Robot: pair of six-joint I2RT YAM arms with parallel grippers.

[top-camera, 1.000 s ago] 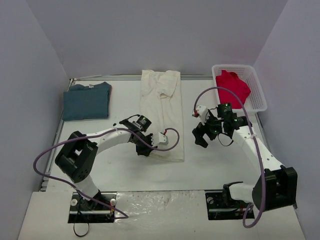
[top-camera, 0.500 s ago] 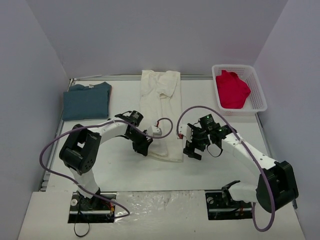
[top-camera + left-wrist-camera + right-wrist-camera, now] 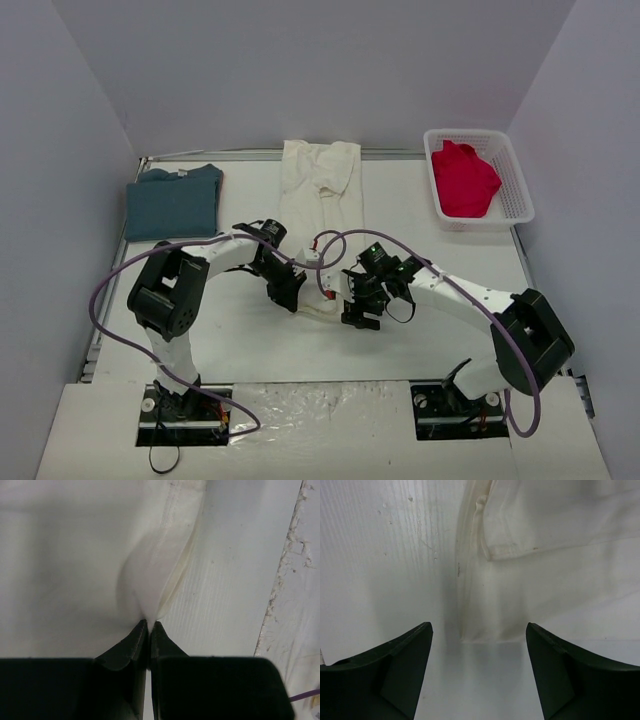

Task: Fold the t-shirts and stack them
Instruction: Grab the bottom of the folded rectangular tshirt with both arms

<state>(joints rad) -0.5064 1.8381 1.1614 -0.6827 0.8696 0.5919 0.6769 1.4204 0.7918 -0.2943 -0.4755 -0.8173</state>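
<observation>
One cream-white t-shirt, laid flat: left gripper clamped on its edge; right gripper, jaws apart, at its near corner.

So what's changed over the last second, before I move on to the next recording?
The right gripper swung left from beside the basket to the cream t-shirt's near hem and now straddles its right corner, jaws open, gripping nothing. The left gripper stayed pinched on the hem's left side. The teal t-shirt and the red t-shirt in the basket have not moved.
</observation>
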